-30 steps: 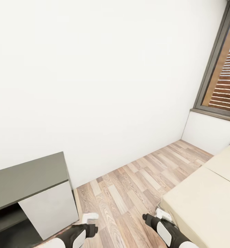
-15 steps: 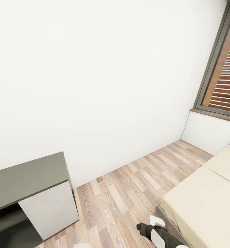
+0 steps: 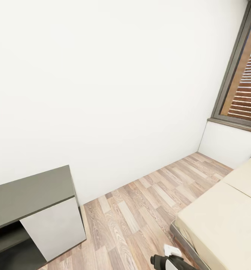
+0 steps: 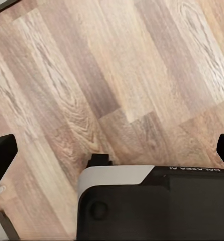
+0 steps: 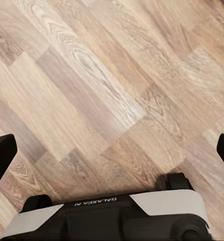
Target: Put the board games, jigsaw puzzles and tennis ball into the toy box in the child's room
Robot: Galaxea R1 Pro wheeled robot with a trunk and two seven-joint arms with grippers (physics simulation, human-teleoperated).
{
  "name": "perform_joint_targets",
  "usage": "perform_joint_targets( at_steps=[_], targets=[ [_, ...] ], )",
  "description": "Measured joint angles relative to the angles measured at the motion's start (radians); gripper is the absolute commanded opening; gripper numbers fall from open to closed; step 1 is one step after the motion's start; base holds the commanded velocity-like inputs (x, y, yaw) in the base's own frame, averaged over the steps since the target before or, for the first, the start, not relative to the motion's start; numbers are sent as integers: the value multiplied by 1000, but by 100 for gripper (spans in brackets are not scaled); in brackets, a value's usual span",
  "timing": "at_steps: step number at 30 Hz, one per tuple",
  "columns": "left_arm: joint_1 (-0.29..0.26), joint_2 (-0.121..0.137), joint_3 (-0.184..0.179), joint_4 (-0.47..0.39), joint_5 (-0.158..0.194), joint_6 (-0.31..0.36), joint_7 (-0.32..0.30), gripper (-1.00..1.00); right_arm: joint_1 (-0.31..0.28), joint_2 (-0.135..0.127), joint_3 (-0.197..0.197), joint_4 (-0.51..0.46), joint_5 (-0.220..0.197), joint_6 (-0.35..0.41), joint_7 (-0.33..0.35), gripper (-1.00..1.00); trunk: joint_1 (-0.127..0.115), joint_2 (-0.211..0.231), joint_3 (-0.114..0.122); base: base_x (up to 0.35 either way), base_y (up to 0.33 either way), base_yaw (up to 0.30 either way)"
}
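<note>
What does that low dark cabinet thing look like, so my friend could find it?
Start at the big white wall and follow it down to the wood-plank floor. The low dark grey desk stands against that wall, across the floor from the beige bed. Its flat dark top, white front panel and open dark shelf beside the panel set it apart.

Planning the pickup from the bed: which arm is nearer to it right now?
Right. The right arm shows low in the head view, just beside the bed frame's corner. The left gripper hangs over bare floor, bed not visible there.
</note>
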Motion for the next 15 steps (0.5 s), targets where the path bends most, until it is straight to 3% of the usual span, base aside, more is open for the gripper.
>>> perform_joint_targets(
  at_steps=[4, 15],
  targets=[
    [8, 19, 0, 1, 2, -5, -1, 100, 6, 0, 0, 13, 40, 0, -1, 100, 0, 0, 0, 0, 0, 0],
    [13, 44, 0, 3, 6, -5, -1, 100, 40, 2, 0, 17, 53, -24, -2, 100, 0, 0, 0, 0, 0, 0]
  ],
)
